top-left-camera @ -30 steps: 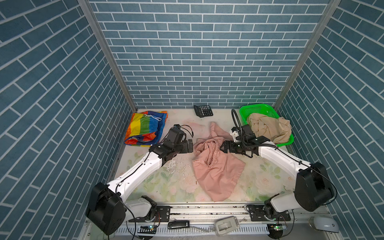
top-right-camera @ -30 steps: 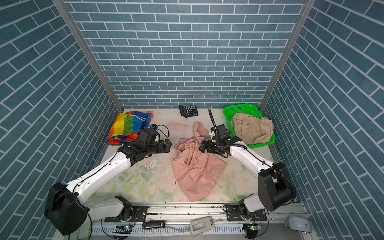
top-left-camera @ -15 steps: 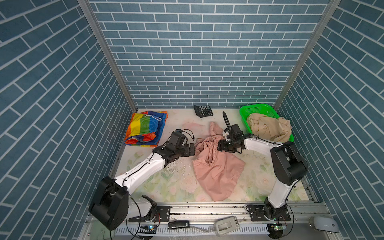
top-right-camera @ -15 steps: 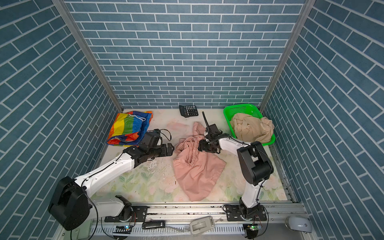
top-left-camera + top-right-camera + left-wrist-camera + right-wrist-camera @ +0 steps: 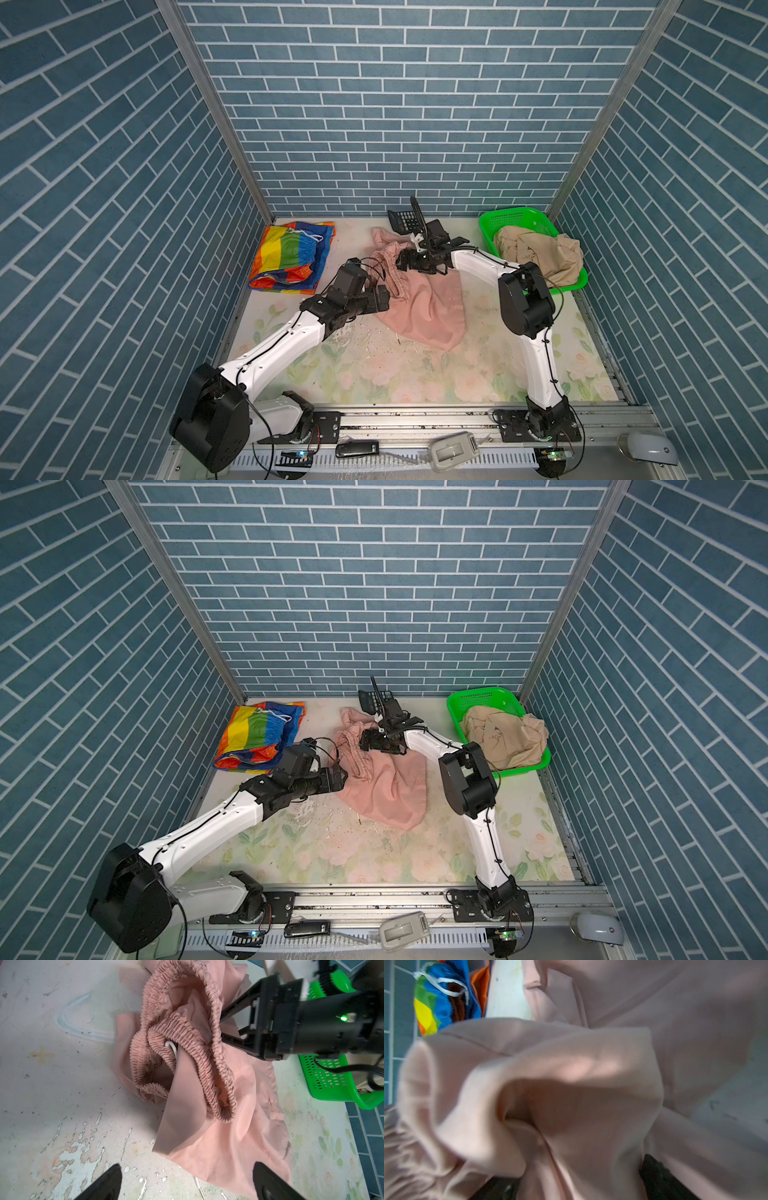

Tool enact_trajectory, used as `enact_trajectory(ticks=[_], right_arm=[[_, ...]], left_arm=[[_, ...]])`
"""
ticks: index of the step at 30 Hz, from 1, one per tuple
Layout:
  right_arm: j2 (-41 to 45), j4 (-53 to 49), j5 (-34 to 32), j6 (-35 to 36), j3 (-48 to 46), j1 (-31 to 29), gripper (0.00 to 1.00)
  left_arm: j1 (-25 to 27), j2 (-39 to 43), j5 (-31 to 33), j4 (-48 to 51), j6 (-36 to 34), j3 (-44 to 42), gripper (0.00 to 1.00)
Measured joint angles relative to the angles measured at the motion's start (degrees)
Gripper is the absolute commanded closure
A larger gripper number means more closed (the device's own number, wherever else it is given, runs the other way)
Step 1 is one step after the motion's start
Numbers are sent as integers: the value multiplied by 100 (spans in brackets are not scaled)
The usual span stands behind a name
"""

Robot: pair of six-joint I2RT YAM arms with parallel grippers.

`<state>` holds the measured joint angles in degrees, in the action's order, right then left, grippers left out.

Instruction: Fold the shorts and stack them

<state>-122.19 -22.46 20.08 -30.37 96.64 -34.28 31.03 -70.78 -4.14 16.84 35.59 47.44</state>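
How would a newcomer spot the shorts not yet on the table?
On the flowered table, far right corner, stands a green plastic mesh basket. The crumpled plain beige shorts fill it, spilling over its rim; the dusty pink pair and rainbow-striped pair lie outside it.

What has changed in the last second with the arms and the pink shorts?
The right gripper swung left and toward the back wall, elbow folding in; its fingers stand open at the waistband of the pink shorts, whose top has bunched leftward. The left gripper, open, the rainbow shorts and the beige shorts in the green basket stayed put.
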Motion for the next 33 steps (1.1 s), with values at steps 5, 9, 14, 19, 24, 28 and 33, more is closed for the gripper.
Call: enact_trajectory(ticks=[5,9,14,19,24,28,33], right_arm=[[2072,179,-208,35,-1827,175,1],[3248,463,-297,17,-3073,638,1],[3751,525,-339,15,-4295,1187,1],[3995,566,-310,15,-4802,1276,1],[4205,623,-267,17,-4922,1338,2],[4389,675,-247,22,-4972,1453,1],[4374,815,-157,17,-4979,1508,1]], left_arm=[[0,-483,-415,-413,527,328,0],[155,-1058,-743,-1064,1434,328,0],[592,-1547,-743,-1217,2422,544,0],[844,-1869,-503,-992,2677,1272,0],[920,-1731,-188,-592,2492,1493,0],[911,-1283,101,-271,2129,1432,0],[1056,-1941,0,-11,1720,2052,0]])
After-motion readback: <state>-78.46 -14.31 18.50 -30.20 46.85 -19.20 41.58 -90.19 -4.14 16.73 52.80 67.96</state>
